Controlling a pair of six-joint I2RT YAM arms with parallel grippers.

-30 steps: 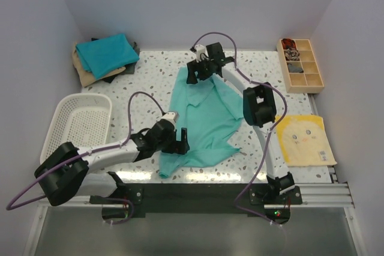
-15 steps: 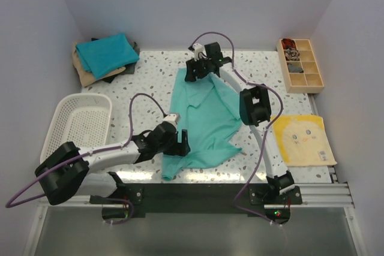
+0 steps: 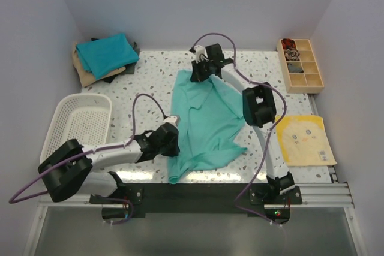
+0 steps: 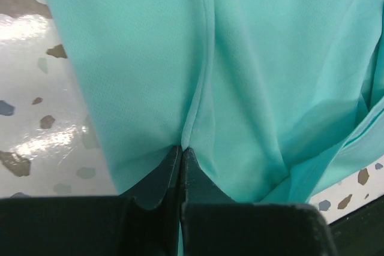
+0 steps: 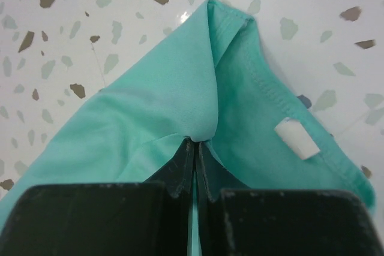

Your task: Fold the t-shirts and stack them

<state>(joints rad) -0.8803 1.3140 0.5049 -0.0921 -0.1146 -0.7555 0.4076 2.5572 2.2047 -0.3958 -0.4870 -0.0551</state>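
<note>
Top cam: high, rear, looking down on all. Wrist cams: v. close behind own jaws, facing light sea-green cloth t-shirt [image 3: 207, 121], shared w/ top.

Sea-green t-shirt [image 3: 207, 118]: soft fine-knit cloth, matt, with stitched collar seam and a small white label [image 5: 296, 138].
Teal t-shirt [image 3: 108, 53]: matt cloth.
Counter [image 3: 150, 82]: hard speckled terrazzo-look top, glossy, throws back the lights.
Left pincer [image 4: 181, 149], right pincer [image 5: 193, 143]: black plastic, matt.
Basket [image 3: 81, 127]: white perforated plastic.
Compartment tray [image 3: 312, 80]: pale bare wood.
</note>
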